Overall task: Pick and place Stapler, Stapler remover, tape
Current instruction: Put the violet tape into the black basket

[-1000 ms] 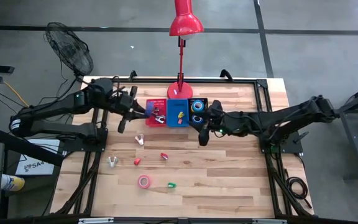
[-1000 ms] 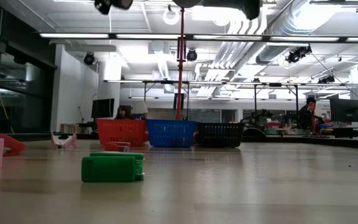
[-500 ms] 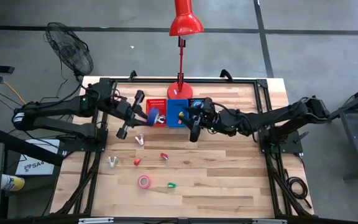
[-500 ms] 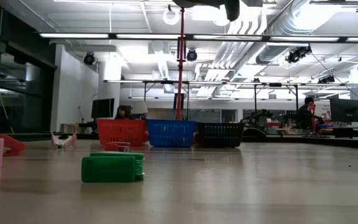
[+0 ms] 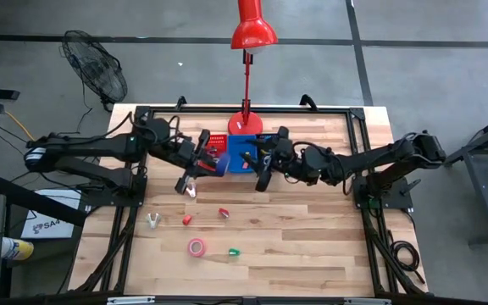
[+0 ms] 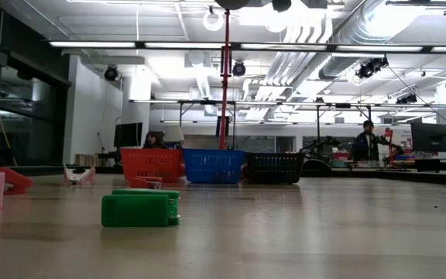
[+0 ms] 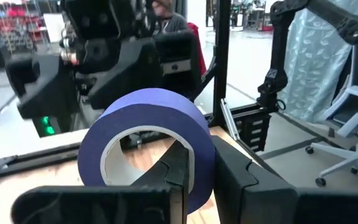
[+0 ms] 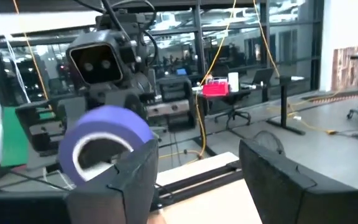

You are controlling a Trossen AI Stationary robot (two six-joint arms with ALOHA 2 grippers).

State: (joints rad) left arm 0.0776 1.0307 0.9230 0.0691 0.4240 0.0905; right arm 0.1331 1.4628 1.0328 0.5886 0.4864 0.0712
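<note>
My left gripper (image 5: pixel 217 161) is shut on a blue-purple tape roll (image 7: pixel 146 143) and holds it in the air over the red bin (image 5: pixel 216 141) and blue bin (image 5: pixel 246 158). Facing it from the right, my right gripper (image 5: pixel 263 173) stands open; its wrist view shows the roll (image 8: pixel 107 144) just beyond its fingers, with nothing between them. A pink-red tape roll (image 5: pixel 196 246) lies flat on the table nearer the front. Two pale staple removers (image 5: pixel 153 220) (image 5: pixel 190 190) rest on the wood at the left. My left gripper grips the roll's ring wall (image 7: pixel 199 155), one finger (image 7: pixel 178 167) inside the open centre and the other (image 7: pixel 232 180) outside. The fingers reach in level from the table's left. The roll is lifted clear of bins and table, standing on edge.
A red lamp (image 5: pixel 249 34) stands behind the bins. Small red pieces (image 5: pixel 187 219) (image 5: pixel 224 212) and a green block (image 5: pixel 234 252) lie on the wood. The low view shows the green block (image 6: pixel 139 209) close by and the red, blue and black bins (image 6: pixel 273 167) at the far edge.
My left gripper has carried the blue-purple roll toward the table's right, from left of the red bin to over the bins. My right gripper has moved toward the table's left over the bins and tipped up to level, so the two grippers now face each other closely.
</note>
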